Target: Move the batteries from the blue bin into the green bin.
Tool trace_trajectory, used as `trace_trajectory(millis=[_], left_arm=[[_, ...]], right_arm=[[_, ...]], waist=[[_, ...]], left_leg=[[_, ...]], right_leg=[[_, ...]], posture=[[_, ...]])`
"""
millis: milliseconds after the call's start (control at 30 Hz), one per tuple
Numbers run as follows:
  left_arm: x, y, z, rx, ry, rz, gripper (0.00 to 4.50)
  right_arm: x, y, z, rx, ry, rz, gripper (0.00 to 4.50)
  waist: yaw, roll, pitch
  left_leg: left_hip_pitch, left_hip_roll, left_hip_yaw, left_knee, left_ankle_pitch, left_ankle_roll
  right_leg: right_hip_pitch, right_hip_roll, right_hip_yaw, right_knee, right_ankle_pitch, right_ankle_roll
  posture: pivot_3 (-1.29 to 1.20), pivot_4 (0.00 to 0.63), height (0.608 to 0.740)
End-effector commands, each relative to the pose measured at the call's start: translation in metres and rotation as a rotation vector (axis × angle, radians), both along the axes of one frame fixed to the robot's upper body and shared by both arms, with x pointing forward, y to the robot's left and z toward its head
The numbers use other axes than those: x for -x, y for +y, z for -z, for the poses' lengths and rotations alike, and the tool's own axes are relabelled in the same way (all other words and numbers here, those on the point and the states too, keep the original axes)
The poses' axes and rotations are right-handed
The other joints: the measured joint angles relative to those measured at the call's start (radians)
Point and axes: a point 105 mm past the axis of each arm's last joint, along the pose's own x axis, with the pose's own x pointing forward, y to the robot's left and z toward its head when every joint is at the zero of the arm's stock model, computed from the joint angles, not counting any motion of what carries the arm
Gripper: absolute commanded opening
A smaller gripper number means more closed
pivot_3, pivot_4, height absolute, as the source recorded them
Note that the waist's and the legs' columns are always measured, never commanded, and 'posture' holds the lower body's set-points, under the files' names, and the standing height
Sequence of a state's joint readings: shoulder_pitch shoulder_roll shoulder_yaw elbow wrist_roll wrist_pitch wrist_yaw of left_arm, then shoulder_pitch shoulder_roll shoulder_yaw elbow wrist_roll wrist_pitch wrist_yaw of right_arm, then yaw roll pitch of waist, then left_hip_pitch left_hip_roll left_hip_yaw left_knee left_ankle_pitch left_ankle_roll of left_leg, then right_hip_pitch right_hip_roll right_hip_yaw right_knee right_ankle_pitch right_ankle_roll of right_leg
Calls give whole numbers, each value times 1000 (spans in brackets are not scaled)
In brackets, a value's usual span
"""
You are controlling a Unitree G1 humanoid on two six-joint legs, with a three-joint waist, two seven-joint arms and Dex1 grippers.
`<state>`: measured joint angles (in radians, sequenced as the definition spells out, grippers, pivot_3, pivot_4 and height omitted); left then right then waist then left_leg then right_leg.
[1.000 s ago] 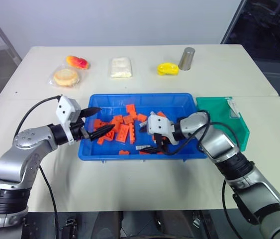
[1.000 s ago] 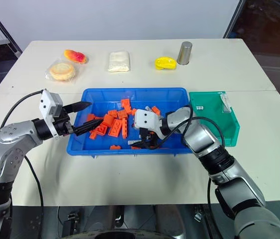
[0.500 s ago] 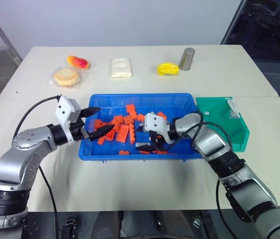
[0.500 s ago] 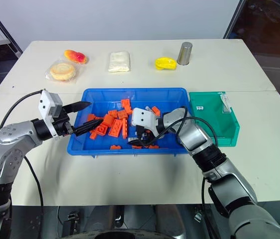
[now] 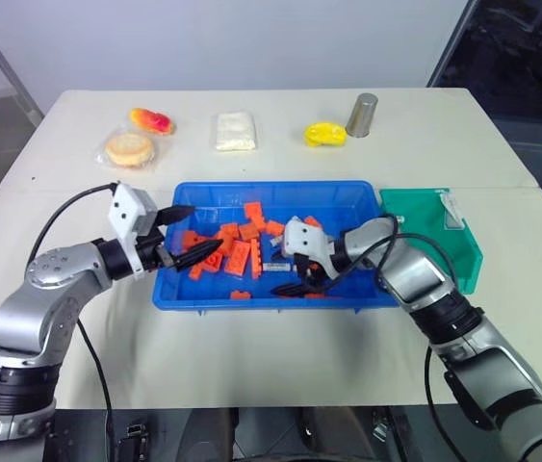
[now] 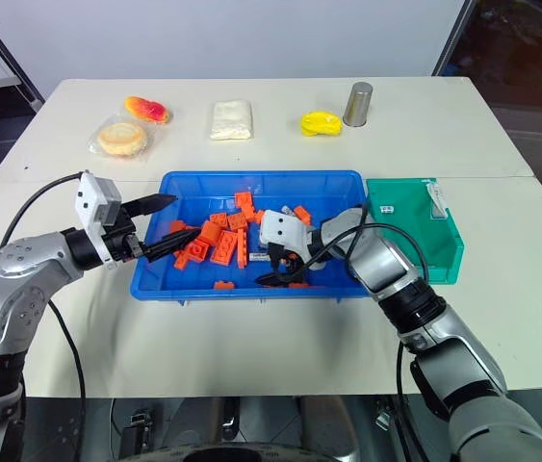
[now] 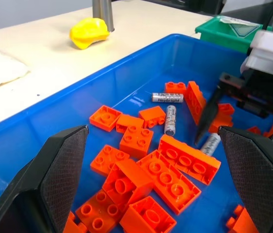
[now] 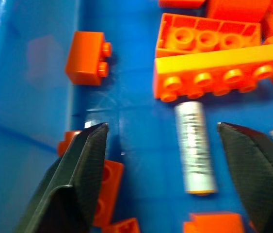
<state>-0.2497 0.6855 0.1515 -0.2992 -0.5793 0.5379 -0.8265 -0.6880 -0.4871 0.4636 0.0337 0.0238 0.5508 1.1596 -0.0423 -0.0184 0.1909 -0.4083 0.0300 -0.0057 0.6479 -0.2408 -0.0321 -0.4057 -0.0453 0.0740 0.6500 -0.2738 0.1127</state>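
Beige table [image 5: 251, 337], right gripper [image 8: 175, 160] jaws narrowed but apart astride a battery [image 8: 194, 148], left gripper [image 5: 192, 236] unmoved, jaws spread, empty

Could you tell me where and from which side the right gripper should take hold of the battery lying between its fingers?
Probably around the middle of the battery, from above at a slant, reaching in from the right. It lies flat on the blue bin floor, its long axis running along the right gripper's open fingers, which stand either side of its rounded flanks. One end almost meets an orange brick, so the ends are harder to reach.
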Motion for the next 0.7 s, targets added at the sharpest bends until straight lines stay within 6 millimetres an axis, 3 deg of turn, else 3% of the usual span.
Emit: trace_trajectory(millis=[33, 67, 100, 233, 433, 567, 633, 700], left_arm=[[4, 1, -23, -26, -87, 21, 4500], [4, 1, -25, -30, -93, 24, 4500], [5, 1, -27, -34, -101, 26, 4500], [5, -1, -33, -33, -121, 29, 4500], [6, -2, -34, -24, -123, 27, 4500], [7, -4, -36, 3, -113, 55, 4500], [3, -4, -39, 16, -111, 74, 4500], [0, -5, -40, 22, -110, 94, 4500]], right_arm=[[-3, -3, 15, 60, 50, 39, 1834], [-5, -2, 14, 60, 48, 44, 1394], [-8, -1, 14, 63, 47, 52, 1394], [-17, 2, 13, 69, 33, 62, 56], [-27, 5, -2, 40, -22, 72, 67], [-42, 0, -60, -46, -157, 112, 67], [-44, -13, -101, -92, -237, 143, 67], [-41, -26, -128, -118, -283, 171, 67]], waist=[[0, 0, 0], [0, 0, 0], [0, 0, 0], [-1, 0, 0], [-2, 0, 0], [0, 0, 1], [2, 1, 2], [6, 1, 3]], left_leg=[[0, 0, 0, 0, 0, 0], [0, 0, 0, 0, 0, 0], [0, 0, 0, 0, 0, 0], [0, 0, 0, 0, 0, 0], [0, 0, 0, 0, 0, 0], [-1, 0, 0, 0, 0, 0], [-2, 0, 0, 0, 0, 0], [-4, 0, 0, 0, 0, 0]], right_leg=[[0, 0, 0, 0, 0, 0], [0, 0, 0, 0, 0, 0], [0, 0, 0, 0, 0, 0], [0, 0, 0, 0, 0, 0], [0, 0, 0, 0, 0, 0], [-1, 0, 0, 0, 0, 0], [-2, 0, 0, 0, 0, 0], [-4, -1, 0, 0, 0, 0]], posture=[[0, 150, 740], [0, 150, 740], [0, 150, 740], [0, 150, 740], [0, 150, 740], [0, 150, 740], [0, 150, 740], [0, 150, 740]])
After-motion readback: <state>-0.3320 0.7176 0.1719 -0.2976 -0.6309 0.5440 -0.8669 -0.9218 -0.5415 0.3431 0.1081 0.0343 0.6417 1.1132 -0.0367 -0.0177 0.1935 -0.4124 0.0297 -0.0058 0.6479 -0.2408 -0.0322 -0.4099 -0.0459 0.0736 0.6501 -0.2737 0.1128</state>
